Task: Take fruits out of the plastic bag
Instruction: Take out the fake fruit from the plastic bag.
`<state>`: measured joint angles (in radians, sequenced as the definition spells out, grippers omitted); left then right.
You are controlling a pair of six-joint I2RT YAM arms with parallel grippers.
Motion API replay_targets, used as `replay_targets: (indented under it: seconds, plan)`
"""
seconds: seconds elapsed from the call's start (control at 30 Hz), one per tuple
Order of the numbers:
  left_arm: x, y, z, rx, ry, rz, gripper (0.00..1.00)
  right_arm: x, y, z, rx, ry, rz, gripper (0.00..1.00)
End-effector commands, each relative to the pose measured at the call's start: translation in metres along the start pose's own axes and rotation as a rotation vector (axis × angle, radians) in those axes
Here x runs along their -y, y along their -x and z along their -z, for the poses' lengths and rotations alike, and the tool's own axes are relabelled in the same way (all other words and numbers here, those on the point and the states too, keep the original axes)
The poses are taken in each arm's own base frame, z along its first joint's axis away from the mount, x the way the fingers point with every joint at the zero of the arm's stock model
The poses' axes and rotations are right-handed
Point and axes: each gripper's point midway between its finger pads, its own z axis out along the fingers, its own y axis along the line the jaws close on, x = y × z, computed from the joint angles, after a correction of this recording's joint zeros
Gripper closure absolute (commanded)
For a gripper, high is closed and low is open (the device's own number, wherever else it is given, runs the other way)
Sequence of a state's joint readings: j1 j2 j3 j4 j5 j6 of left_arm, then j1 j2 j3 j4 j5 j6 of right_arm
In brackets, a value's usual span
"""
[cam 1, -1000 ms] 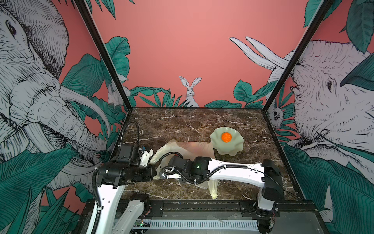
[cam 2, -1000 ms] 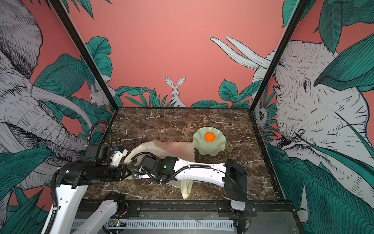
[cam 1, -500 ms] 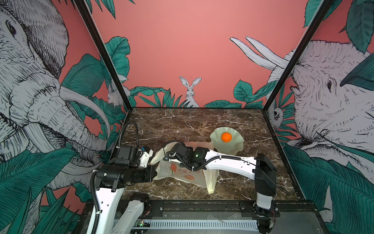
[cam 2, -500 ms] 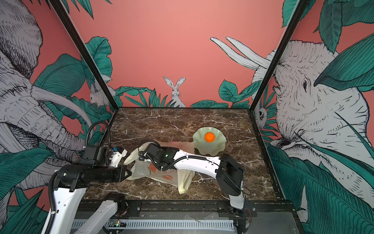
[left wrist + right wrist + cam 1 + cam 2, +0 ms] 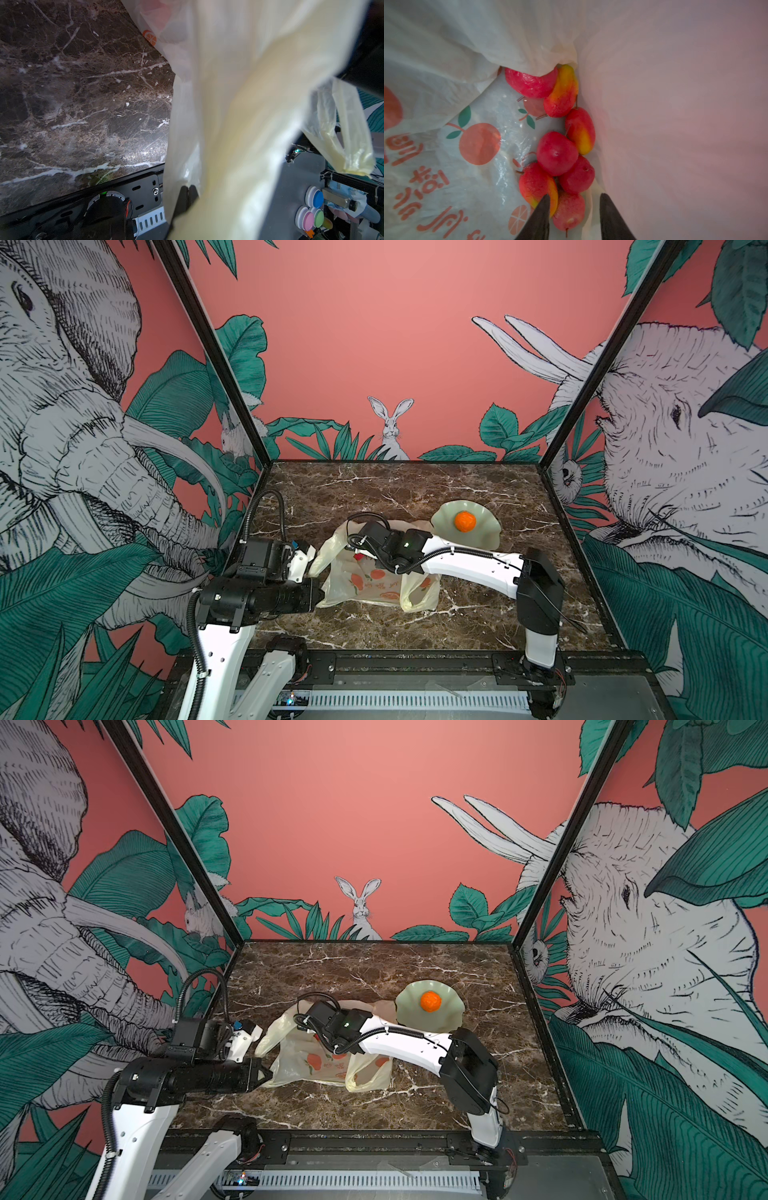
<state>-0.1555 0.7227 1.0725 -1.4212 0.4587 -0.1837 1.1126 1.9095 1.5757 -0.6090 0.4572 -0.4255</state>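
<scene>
Brown marble table (image 5: 374, 489), jungle murals on three walls, and the plastic bag (image 5: 365, 585) slumped a little toward 6 o'clock from the table's centre. One orange (image 5: 464, 521) already sits in the pale green dish (image 5: 486, 531), at about 2 o'clock from the bag. The other fruits (image 5: 556, 153) are heaped deep inside the bag. I count seven, round red ones and red-yellow ovals pressed together along a crease in the film.

The left gripper (image 5: 188, 197) comes in from the bag's 9 o'clock side, fingers closed on the thin rim, holding the mouth up. The right gripper (image 5: 574, 197) is down inside the bag, jaws parted and clamping nothing, with a pinkish fruit (image 5: 569, 214) lying right under the gap.

From where I stand, the trouble looks likely to come from the crowding. That pinkish fruit touches two neighbours, so a closing jaw could wedge against the red-yellow one beside it. It might then pinch both, or squirt the glossy one aside. Loose film lies close to the other jaw. If a fold gets caught in the grip, lifting would drag the whole bag and could tear it out of the left pinch. If that pinch slipped, the mouth would probably collapse over the right wrist. The dish stands close to the right arm's way out, so a wide swing might clip it and roll the orange.
</scene>
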Motion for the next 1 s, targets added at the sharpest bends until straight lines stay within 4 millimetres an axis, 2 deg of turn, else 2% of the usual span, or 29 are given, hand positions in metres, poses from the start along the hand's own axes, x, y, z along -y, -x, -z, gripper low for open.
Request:
replay_targets:
  seconds: [0.0, 0.1, 0.23, 0.33, 0.47, 0.63, 0.97]
  plan:
    - [0.007, 0.010, -0.004, 0.021, -0.047, -0.008, 1.00, -0.007, -0.008, -0.005, -0.002, 0.037, -0.069, 0.58]
    - [0.007, 0.014, -0.010, 0.030, -0.061, -0.014, 1.00, -0.009, -0.007, -0.008, 0.004, 0.044, -0.109, 0.56]
    - [0.005, 0.012, -0.026, 0.002, -0.094, 0.003, 1.00, -0.008, -0.012, -0.014, -0.023, 0.024, -0.153, 0.47]
    - [0.001, 0.008, -0.036, -0.028, -0.099, 0.010, 1.00, -0.009, -0.013, -0.016, -0.027, 0.033, -0.195, 0.46]
    - [0.000, 0.002, -0.039, -0.050, -0.108, -0.011, 1.00, -0.009, -0.013, -0.021, -0.012, 0.032, -0.247, 0.45]
    - [0.002, 0.003, -0.041, -0.018, -0.125, -0.027, 1.00, 0.000, -0.016, -0.032, -0.001, 0.027, -0.318, 0.41]
    - [0.007, -0.003, -0.043, -0.046, -0.169, -0.027, 1.00, 0.026, -0.029, -0.051, -0.004, 0.021, -0.535, 0.33]
